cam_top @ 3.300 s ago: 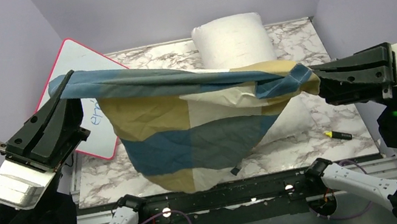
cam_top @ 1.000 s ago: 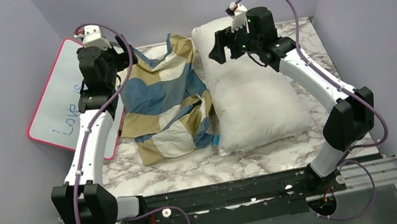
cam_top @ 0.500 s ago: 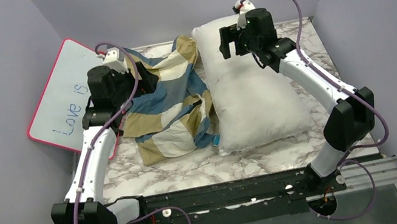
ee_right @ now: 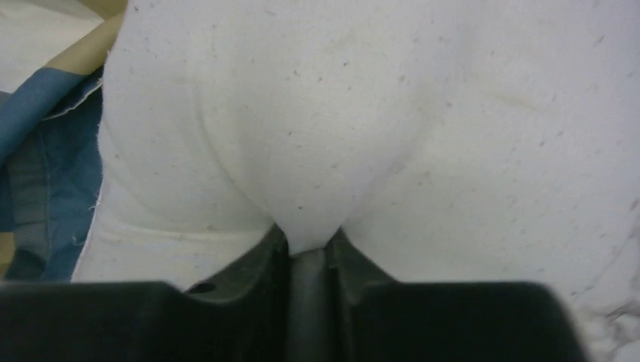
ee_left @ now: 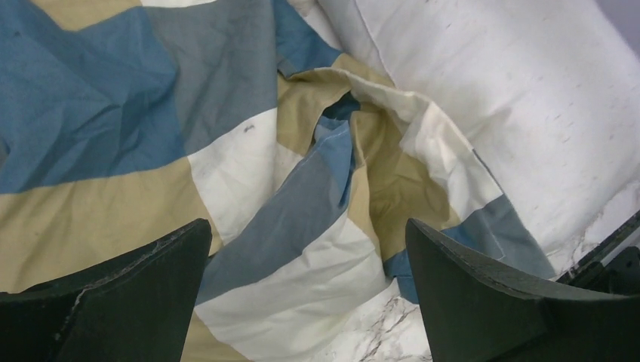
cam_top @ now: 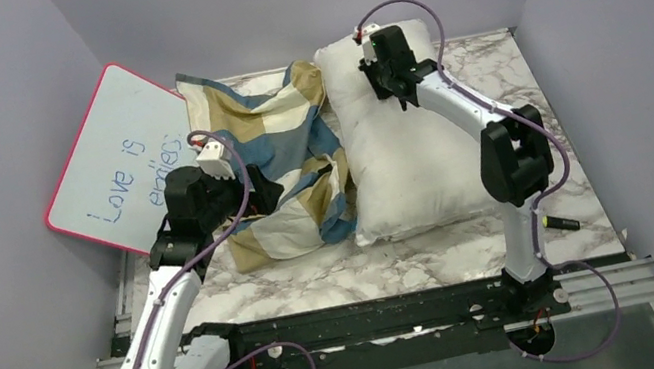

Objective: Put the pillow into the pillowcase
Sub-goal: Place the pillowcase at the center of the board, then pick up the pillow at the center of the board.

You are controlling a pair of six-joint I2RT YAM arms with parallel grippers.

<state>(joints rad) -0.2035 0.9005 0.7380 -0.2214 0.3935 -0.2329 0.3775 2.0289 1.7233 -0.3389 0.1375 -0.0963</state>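
Observation:
The white pillow [cam_top: 410, 160] lies lengthwise on the right half of the table. The checked blue, tan and cream pillowcase [cam_top: 282, 152] lies crumpled against its left side. My right gripper [cam_top: 400, 90] is at the pillow's far end. In the right wrist view my right gripper [ee_right: 308, 237] is shut on a pinched fold of the pillow [ee_right: 340, 113], with the pillowcase [ee_right: 45, 151] at the left edge. My left gripper [cam_top: 259, 196] hovers over the pillowcase's near part. In the left wrist view my left gripper [ee_left: 308, 226] is open above the pillowcase [ee_left: 249, 173], with nothing between its fingers, and the pillow [ee_left: 513, 90] is at upper right.
A pink-rimmed whiteboard [cam_top: 120, 155] with blue writing leans at the back left. A yellow-and-black marker [cam_top: 561, 223] lies at the right near the table's front edge. The marble table [cam_top: 320, 282] is enclosed by purple walls on three sides.
My right gripper has gone down onto the pillow's far end and closed on its fabric. My left arm has pulled back toward the near side, leaving the pillowcase's far corner lying by the whiteboard.

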